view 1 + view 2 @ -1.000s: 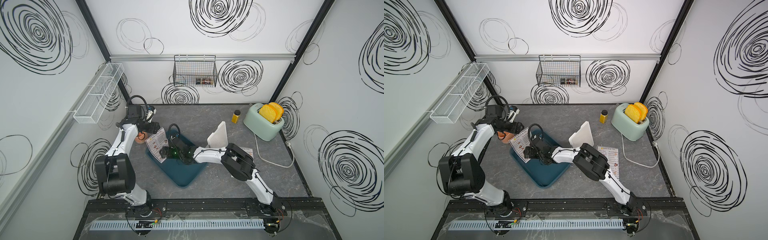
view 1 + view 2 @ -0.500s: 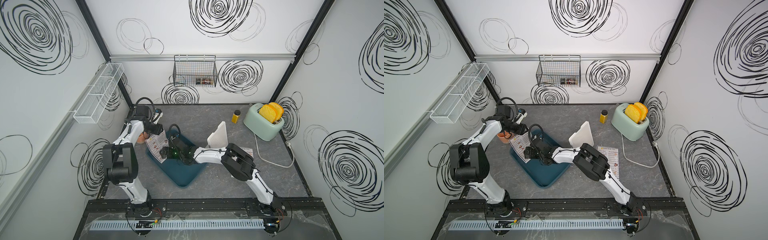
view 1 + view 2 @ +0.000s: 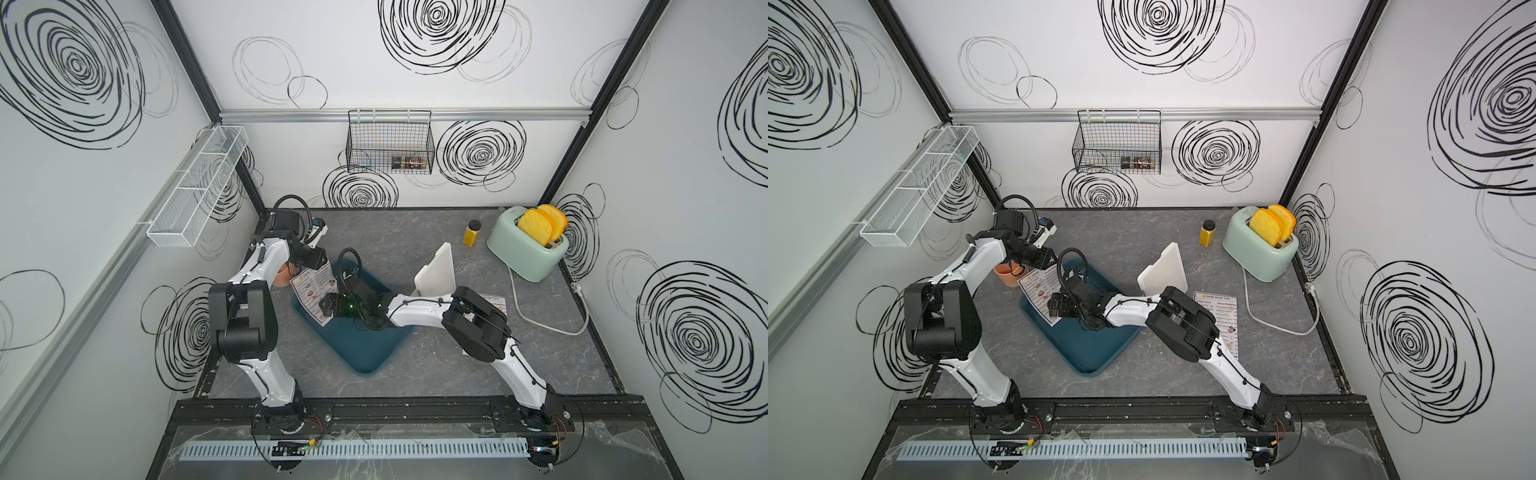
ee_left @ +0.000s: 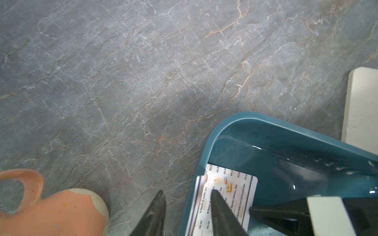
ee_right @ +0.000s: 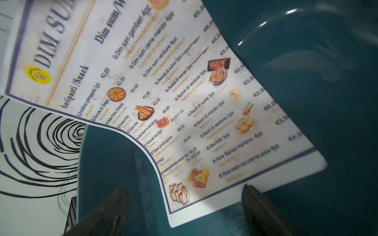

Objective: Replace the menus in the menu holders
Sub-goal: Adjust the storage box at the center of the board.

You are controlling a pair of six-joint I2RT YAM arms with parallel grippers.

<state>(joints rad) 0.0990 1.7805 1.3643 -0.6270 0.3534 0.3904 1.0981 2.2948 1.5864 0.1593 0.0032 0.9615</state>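
One of the menus (image 3: 313, 297) (image 3: 1040, 297) leans over the left rim of the dark teal tray (image 3: 365, 349), its top end raised. My left gripper (image 4: 187, 196) (image 3: 318, 266) straddles that rim and the menu's (image 4: 229, 190) side edge. One finger is outside the tray, the other over the paper, with a gap between them. My right gripper (image 5: 184, 190) (image 3: 326, 309) is open low in the tray (image 5: 306, 81), with the menu's (image 5: 184, 102) bottom corner between its fingers. A second menu (image 3: 1219, 307) lies flat under the right arm. The white menu holder (image 3: 436, 274) (image 4: 362, 106) stands to the right of the tray.
An orange cup (image 3: 284, 274) (image 4: 51, 210) sits just left of the tray beside my left gripper. A mint toaster (image 3: 528, 249) with its white cable (image 3: 540, 324) and a yellow bottle (image 3: 472, 233) are at the back right. A wire basket (image 3: 390, 143) hangs on the back wall.
My left arm has come down a little at the tray's left rim, and its jaws have narrowed. The right arm and the menu have barely moved.
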